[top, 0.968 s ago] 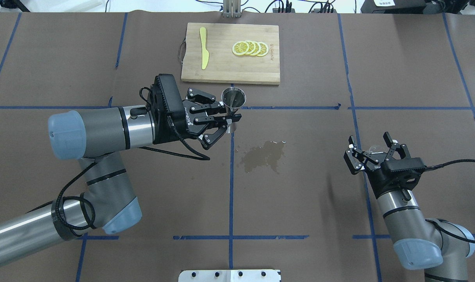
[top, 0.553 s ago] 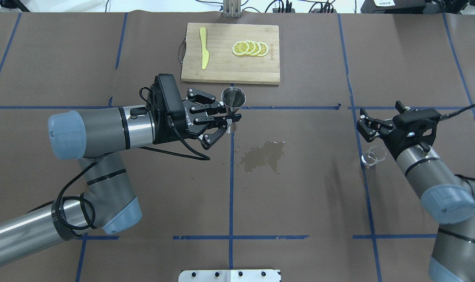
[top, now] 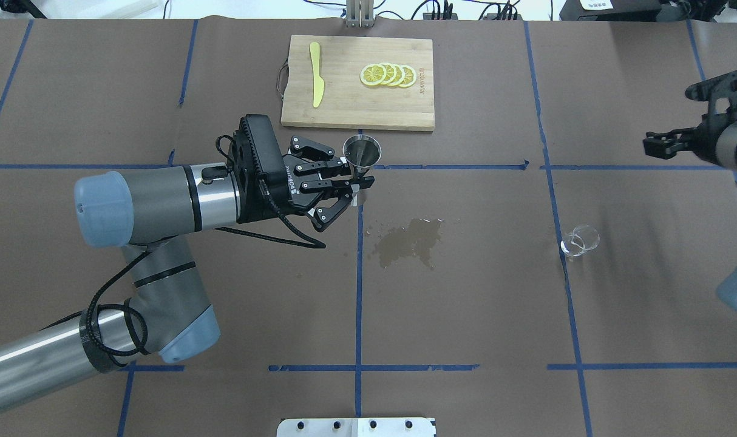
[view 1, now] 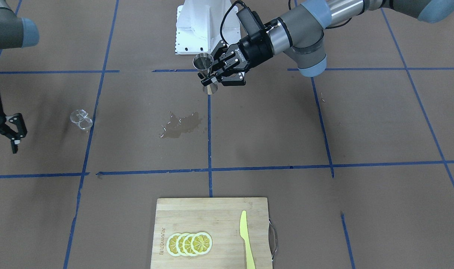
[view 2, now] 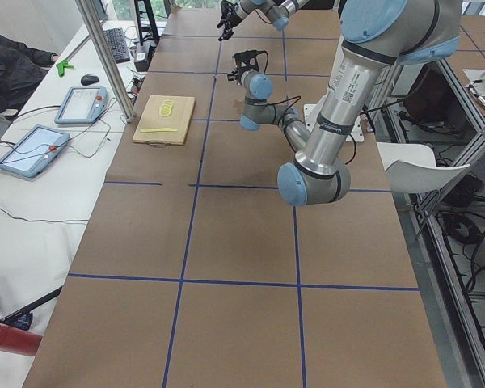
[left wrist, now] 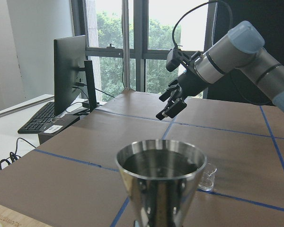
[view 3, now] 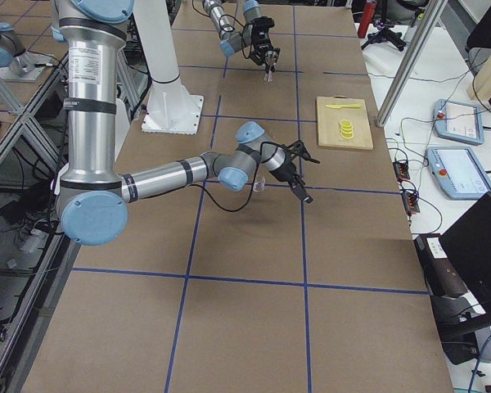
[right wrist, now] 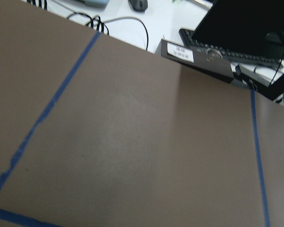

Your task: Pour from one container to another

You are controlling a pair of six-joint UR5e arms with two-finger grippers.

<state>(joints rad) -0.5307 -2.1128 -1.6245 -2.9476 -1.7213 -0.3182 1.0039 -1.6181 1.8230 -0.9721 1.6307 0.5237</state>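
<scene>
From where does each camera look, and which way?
Front-facing: across the table, looking down at the robot; left tool holds the jigger.
Overhead: behind the robot, looking forward and down; both arms.
Exterior left: table's end, looking along it; left arm near.
Exterior right: opposite end; right arm near.
Left wrist: behind the jigger, facing right tool and glass cup.
Right wrist: faces table paper; no body.
Shared: front-facing and overhead show the cutting board.

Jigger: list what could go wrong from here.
1. The jigger, held aloft by the left gripper, seems to hold liquid; any tilt would add to the wet patch.
2. The glass cup stands free and is hard to see; a passing arm could knock it.
</scene>
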